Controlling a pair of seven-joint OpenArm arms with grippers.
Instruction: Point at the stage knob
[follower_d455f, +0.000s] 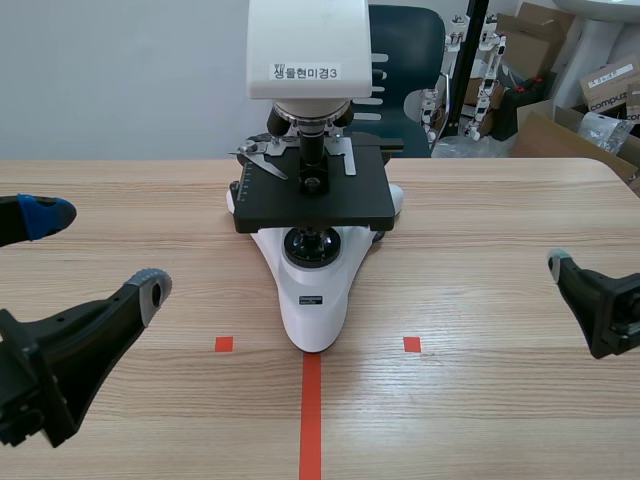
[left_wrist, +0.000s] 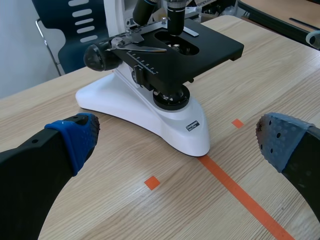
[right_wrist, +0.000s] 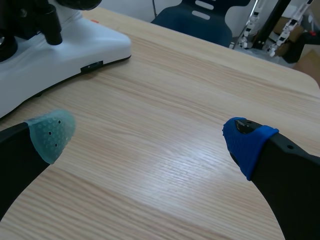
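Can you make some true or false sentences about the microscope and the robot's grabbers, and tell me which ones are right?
1. The microscope stands on the table. True.
2. The left gripper and right gripper are both open. True.
3. The left gripper touches the microscope. False: it is apart from it, off to its side.
4. The right gripper holds a glass slide. False: it holds nothing.
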